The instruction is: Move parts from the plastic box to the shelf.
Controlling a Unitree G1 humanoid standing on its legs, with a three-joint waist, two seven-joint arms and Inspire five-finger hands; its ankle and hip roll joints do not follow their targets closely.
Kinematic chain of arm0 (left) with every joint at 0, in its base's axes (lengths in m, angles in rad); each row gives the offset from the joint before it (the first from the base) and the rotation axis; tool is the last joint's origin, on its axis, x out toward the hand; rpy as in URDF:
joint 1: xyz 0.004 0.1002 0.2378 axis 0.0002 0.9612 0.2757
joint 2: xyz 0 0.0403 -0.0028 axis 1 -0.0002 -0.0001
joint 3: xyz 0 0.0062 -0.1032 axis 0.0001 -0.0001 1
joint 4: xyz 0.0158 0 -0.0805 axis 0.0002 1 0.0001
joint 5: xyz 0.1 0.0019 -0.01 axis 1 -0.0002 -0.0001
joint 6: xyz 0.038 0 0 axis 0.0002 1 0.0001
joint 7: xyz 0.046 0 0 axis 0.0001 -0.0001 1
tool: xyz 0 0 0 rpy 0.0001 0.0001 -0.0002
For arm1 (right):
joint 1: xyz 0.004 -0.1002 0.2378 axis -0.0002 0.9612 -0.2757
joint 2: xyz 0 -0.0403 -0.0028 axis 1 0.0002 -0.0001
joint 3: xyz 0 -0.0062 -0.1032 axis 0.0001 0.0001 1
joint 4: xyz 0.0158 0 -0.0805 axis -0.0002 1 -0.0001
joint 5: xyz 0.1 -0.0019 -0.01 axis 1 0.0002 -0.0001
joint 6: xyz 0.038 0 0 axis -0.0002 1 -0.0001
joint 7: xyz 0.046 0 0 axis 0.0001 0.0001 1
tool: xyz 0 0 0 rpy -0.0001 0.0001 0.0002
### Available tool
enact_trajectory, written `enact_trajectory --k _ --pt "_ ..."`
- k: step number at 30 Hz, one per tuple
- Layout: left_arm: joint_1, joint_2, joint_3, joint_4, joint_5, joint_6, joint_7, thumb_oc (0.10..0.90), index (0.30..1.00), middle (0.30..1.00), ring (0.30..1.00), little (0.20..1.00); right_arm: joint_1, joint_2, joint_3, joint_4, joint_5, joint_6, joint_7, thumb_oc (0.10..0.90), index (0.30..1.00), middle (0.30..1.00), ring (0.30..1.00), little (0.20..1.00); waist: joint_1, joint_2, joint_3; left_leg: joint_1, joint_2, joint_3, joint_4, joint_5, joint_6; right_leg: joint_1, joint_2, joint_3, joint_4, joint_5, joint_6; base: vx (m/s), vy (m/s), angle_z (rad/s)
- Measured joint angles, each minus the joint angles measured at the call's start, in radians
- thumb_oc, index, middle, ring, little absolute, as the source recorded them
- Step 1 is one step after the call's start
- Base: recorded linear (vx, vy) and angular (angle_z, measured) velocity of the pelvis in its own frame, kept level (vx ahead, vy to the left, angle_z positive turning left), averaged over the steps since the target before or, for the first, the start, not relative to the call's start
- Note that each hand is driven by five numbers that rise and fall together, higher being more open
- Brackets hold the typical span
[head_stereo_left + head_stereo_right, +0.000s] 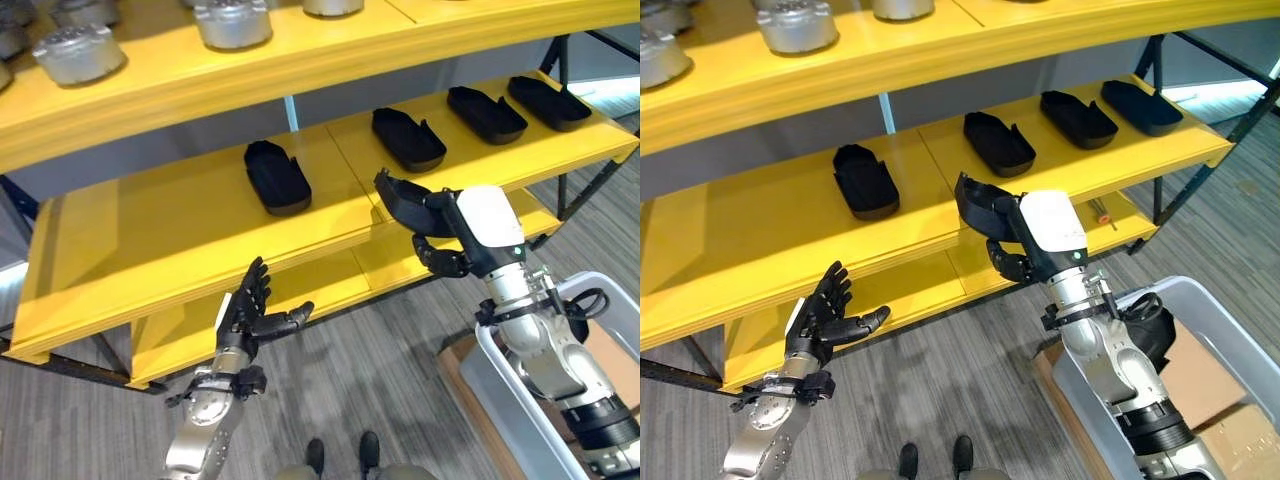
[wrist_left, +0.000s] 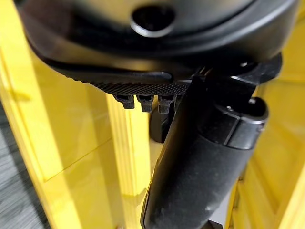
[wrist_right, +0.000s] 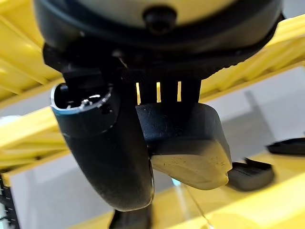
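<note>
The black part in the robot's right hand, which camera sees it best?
The right eye view: the black part shows with the right hand gripping it beside the shelf. The left eye view matches. The right wrist view shows only its end.

Grey wood-grain floor [image 1: 370, 380]; dark metal frame legs [image 1: 585, 190].

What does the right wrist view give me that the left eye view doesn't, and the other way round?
Right wrist view alone: the pale underside of the black part, seen close, with the right hand curled round it.
Left eye view alone: the left hand open below the shelf edge, four black parts laid on the middle shelf, metal parts on the top shelf, and the grey plastic box at lower right.
Both: the held part, the right hand and the yellow shelf.
</note>
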State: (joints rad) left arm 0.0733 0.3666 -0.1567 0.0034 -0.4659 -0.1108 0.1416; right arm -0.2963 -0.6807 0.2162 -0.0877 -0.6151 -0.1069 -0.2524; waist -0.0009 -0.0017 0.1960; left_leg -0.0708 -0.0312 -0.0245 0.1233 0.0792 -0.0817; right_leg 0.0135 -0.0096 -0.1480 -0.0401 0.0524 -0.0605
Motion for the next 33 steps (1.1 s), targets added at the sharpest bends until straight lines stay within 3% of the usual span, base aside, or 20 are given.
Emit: enact_trajectory --k 1,2,4,6,8,10,12,13,14,15,16,17,18,20,24,28,29,33 --pt "-0.006 0.005 0.001 0.001 0.000 -0.002 0.001 0.900 1.000 1.000 1.000 1.000 -0.004 0.001 0.000 0.000 0.000 0.001 -0.003 0.400 0.300 0.300 0.300 0.300 0.002 -0.006 0.004 -0.010 0.017 0.040 0.030 -0.027 0.019 0.005 -0.009 -0.014 -0.004 0.002 -0.027 0.09 0.089 0.66" --pt "-0.024 0.017 0.001 0.008 0.000 -0.002 0.001 0.900 1.000 1.000 1.000 1.000 -0.001 0.005 0.000 -0.003 0.000 0.001 -0.012 0.400 0.300 0.300 0.300 0.300 -0.011 -0.022 0.014 -0.024 0.092 0.086 0.069 -0.053 0.014 0.025 -0.014 -0.056 -0.021 -0.006 -0.047 0.08 0.068 0.77" --pt "-0.039 0.018 -0.003 0.015 -0.002 -0.004 0.003 0.900 1.000 1.000 1.000 1.000 0.000 0.003 -0.013 -0.009 0.000 -0.004 -0.013 0.400 0.300 0.300 0.300 0.300 -0.023 -0.033 0.022 -0.029 0.199 0.076 0.037 -0.050 -0.014 0.028 -0.014 -0.091 -0.022 -0.021 -0.038 0.08 0.101 0.75" --pt "-0.049 0.013 -0.016 0.026 -0.002 -0.004 0.004 0.900 1.000 1.000 1.000 1.000 0.000 -0.003 -0.029 -0.018 0.000 0.001 -0.023 0.400 0.300 0.300 0.300 0.300 -0.026 -0.038 0.025 -0.025 0.338 0.082 -0.066 -0.017 -0.052 0.010 -0.010 -0.105 -0.005 -0.034 -0.021 0.14 0.205 0.44" --pt "-0.069 0.007 -0.042 0.057 -0.003 -0.002 0.007 0.900 1.000 1.000 1.000 1.000 -0.001 -0.022 -0.036 -0.018 0.000 0.011 -0.030 0.400 0.300 0.300 0.300 0.300 -0.028 -0.035 0.026 -0.034 0.460 0.130 -0.147 0.028 -0.090 -0.004 -0.012 -0.119 0.027 -0.041 -0.007 0.13 0.188 0.24" --pt "-0.066 0.004 -0.054 0.071 -0.010 0.001 0.007 0.900 1.000 1.000 1.000 1.000 -0.002 -0.030 -0.035 -0.018 -0.001 0.015 -0.039 0.400 0.300 0.300 0.300 0.300 -0.024 -0.032 0.026 -0.032 0.519 0.122 -0.185 0.068 -0.122 -0.004 -0.021 -0.118 0.053 -0.054 0.011 0.12 0.214 -0.02" --pt "-0.063 0.004 -0.055 0.070 -0.041 0.001 0.006 0.900 1.000 1.000 1.000 1.000 -0.002 -0.054 -0.036 -0.022 -0.002 0.025 -0.056 0.400 0.300 0.300 0.300 0.300 -0.028 -0.016 0.025 -0.031 0.513 0.161 -0.178 0.110 -0.140 0.016 -0.047 -0.117 0.052 -0.053 0.049 0.19 0.233 -0.18" --pt "-0.056 -0.006 -0.057 0.052 -0.041 0.000 0.005 0.900 1.000 1.000 1.000 1.000 0.000 -0.116 -0.043 -0.037 -0.007 0.032 -0.059 0.400 0.300 0.300 0.300 0.300 -0.033 0.054 0.023 -0.008 0.481 0.168 -0.172 0.236 -0.080 0.045 -0.031 -0.109 0.042 -0.053 0.098 0.25 0.311 -0.13" --pt "-0.051 -0.008 -0.057 0.043 -0.041 0.000 0.002 0.900 1.000 1.000 1.000 1.000 0.012 -0.129 -0.063 -0.046 -0.014 0.032 -0.064 0.400 0.300 0.300 0.300 0.300 -0.045 0.093 0.018 0.006 0.479 0.233 -0.163 0.216 -0.106 0.067 -0.029 -0.116 0.031 -0.056 0.131 0.26 0.339 0.28" --pt "-0.060 -0.004 -0.052 0.042 -0.041 0.000 -0.001 0.900 1.000 1.000 1.000 1.000 0.035 -0.119 -0.085 -0.060 -0.013 0.041 -0.078 0.400 0.300 0.300 0.300 0.300 -0.062 0.093 0.017 0.017 0.445 0.237 -0.192 0.153 -0.098 0.078 -0.050 -0.138 0.030 -0.061 0.153 0.19 0.253 0.50" --pt "-0.072 0.006 -0.046 0.041 -0.041 -0.001 0.000 0.900 1.000 1.000 1.000 1.000 0.049 -0.103 -0.103 -0.069 -0.013 0.045 -0.087 0.400 0.300 0.300 0.300 0.300 -0.059 0.072 0.018 0.018 0.410 0.239 -0.203 0.129 -0.112 0.078 -0.082 -0.144 0.031 -0.062 0.176 0.20 0.268 0.53" --pt "-0.079 0.014 -0.043 0.045 -0.041 0.000 0.003 0.900 1.000 1.000 1.000 1.000 0.054 -0.088 -0.107 -0.069 -0.014 0.046 -0.089 0.400 0.300 0.300 0.300 0.300 -0.050 0.048 0.017 0.018 0.375 0.243 -0.203 0.122 -0.100 0.077 -0.112 -0.145 0.027 -0.057 0.185 0.19 0.259 0.39" --pt "-0.082 0.038 -0.043 0.048 -0.041 0.001 0.007 0.900 1.000 1.000 1.000 1.000 0.054 -0.075 -0.107 -0.070 -0.015 0.048 -0.088 0.400 0.300 0.300 0.300 0.300 -0.035 0.013 0.006 0.018 0.298 0.243 -0.203 0.100 -0.070 0.086 -0.184 -0.135 0.022 -0.055 0.187 0.19 0.279 0.36" --pt "-0.080 0.055 -0.040 0.043 -0.041 0.000 0.008 0.900 1.000 1.000 1.000 1.000 0.053 -0.074 -0.107 -0.073 -0.026 0.047 -0.088 0.400 0.300 0.300 0.300 0.300 -0.015 0.001 0.000 0.029 0.247 0.242 -0.203 0.088 -0.048 0.103 -0.235 -0.135 0.023 -0.047 0.194 0.18 0.280 0.35" --pt "-0.081 0.086 -0.032 0.033 -0.041 -0.001 0.022 0.900 1.000 1.000 1.000 1.000 0.052 -0.075 -0.109 -0.141 -0.052 0.039 -0.088 0.400 0.300 0.300 0.300 0.300 0.026 -0.009 0.000 0.056 0.162 0.239 -0.203 0.057 -0.003 0.137 -0.314 -0.127 0.022 -0.003 0.256 0.13 0.225 0.16" --pt "-0.098 0.087 -0.044 0.033 -0.039 0.000 0.023 0.900 1.000 1.000 1.000 1.000 0.048 -0.075 -0.109 -0.164 -0.053 0.037 -0.088 0.400 0.300 0.300 0.300 0.300 0.034 -0.054 -0.013 0.053 0.132 0.237 -0.200 0.048 0.011 0.138 -0.342 -0.130 0.025 0.002 0.262 0.13 0.220 0.07" --pt "-0.107 0.087 -0.058 0.033 -0.039 0.000 0.025 0.900 1.000 1.000 1.000 1.000 0.044 -0.075 -0.105 -0.163 -0.052 0.043 -0.084 0.400 0.300 0.300 0.300 0.300 0.030 -0.084 -0.024 0.041 0.116 0.234 -0.196 0.041 0.019 0.129 -0.357 -0.131 0.033 0.002 0.262 0.14 0.237 0.04" --pt "-0.107 0.084 -0.076 0.035 -0.038 0.000 0.026 0.900 1.000 1.000 1.000 1.000 0.024 -0.072 -0.082 -0.156 -0.052 0.062 -0.079 0.400 0.300 0.300 0.300 0.300 0.028 -0.106 -0.033 0.011 0.089 0.245 -0.169 0.021 0.033 0.092 -0.390 -0.131 0.053 0.015 0.265 0.09 0.165 -0.04"
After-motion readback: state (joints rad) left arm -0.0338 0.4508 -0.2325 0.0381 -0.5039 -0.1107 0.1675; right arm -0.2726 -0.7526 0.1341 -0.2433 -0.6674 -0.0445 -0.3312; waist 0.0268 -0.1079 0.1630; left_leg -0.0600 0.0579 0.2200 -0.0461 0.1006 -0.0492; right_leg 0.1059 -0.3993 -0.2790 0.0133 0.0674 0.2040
